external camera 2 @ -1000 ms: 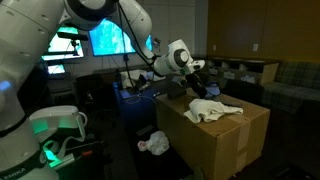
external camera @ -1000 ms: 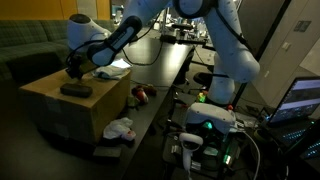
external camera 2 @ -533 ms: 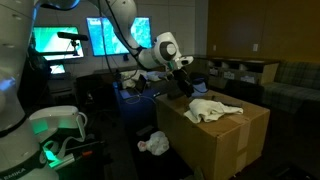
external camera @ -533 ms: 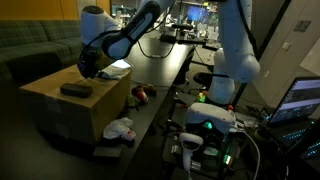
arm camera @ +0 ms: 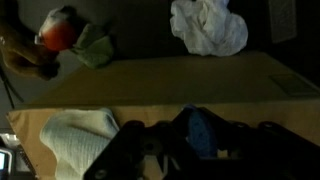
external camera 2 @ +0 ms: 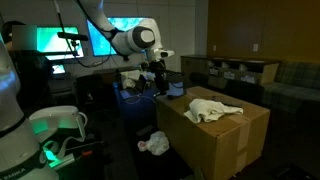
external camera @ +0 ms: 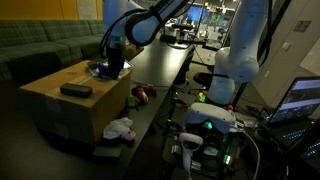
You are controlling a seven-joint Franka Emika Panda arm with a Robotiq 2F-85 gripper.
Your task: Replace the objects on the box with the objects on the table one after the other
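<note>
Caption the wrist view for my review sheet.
Gripper shut on small blue object by tan cardboard box bearing white cloth; crumpled white item beyond.

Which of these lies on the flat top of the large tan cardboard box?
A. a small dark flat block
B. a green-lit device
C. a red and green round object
A: in an exterior view the small dark flat block rests on top of the large tan cardboard box.
</note>
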